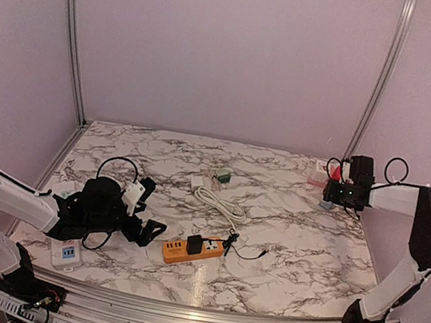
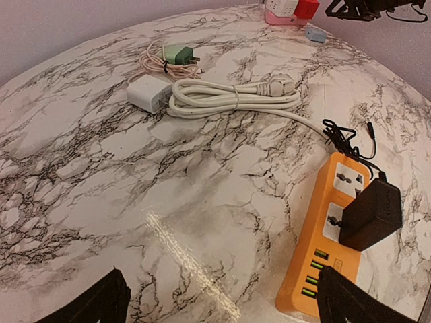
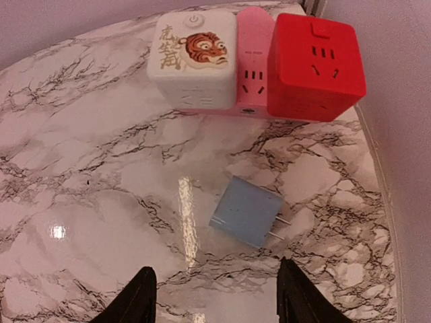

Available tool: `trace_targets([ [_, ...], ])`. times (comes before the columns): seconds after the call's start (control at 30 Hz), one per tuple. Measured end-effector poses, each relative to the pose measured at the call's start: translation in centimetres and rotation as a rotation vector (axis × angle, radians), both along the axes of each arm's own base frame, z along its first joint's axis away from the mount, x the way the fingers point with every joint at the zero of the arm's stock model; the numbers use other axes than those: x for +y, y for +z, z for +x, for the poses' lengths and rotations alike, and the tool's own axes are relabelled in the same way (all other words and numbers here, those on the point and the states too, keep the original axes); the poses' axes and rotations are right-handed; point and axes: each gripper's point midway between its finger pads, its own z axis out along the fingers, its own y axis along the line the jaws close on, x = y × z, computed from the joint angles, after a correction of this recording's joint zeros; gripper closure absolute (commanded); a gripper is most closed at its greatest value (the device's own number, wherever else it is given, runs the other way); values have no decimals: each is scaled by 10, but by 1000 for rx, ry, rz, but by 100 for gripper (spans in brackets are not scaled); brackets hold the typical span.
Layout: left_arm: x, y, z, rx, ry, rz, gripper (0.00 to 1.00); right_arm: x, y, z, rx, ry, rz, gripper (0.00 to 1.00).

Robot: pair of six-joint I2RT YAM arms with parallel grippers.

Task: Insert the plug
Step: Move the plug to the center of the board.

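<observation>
Top view: the left gripper [image 1: 150, 231] is released, at 9 o'clock of the orange power strip [image 1: 186, 249]. The right gripper [image 1: 338, 198] hangs over the blue plug [image 1: 326, 204], at the table's [image 1: 284, 245] 2 o'clock.
Left wrist view: the fingers are spread with nothing between them.
Right wrist view: the fingers are parted and empty. The plug lies flat at 6 o'clock of the pink socket [image 3: 252, 60].

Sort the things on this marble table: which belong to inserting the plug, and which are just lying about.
Probably the job: pale-blue two-pin plug block, before the open right hand; white tiger-print cube socket, pink socket block and red cube socket beside it.
Lying about, it seems: orange plastic power strip with black adapter plugged in; coiled white cable; white charger block; green plug.
</observation>
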Motion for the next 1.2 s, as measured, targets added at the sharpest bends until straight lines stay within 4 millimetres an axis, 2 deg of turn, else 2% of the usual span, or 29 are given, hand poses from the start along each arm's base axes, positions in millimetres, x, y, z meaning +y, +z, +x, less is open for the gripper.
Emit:
trace_targets([
  [0.17, 0, 0, 0, 0, 0, 0, 1, -39, -8, 1, 1, -103, 15, 45],
  [0.3, 0, 0, 0, 0, 0, 0, 1, -50, -24, 3, 26, -137, 28, 46],
  [0.43, 0, 0, 0, 0, 0, 0, 1, -46, -42, 9, 60, -124, 54, 46],
  [0.7, 0, 0, 0, 0, 0, 0, 1, -39, -57, 29, 67, -93, 94, 47],
  [1.03, 0, 0, 0, 1, 0, 0, 1, -31, -61, 45, 63, -56, 105, 49],
  [1.2, 0, 0, 0, 1, 0, 1, 1, -8, -57, 52, 55, -4, 96, 50],
])
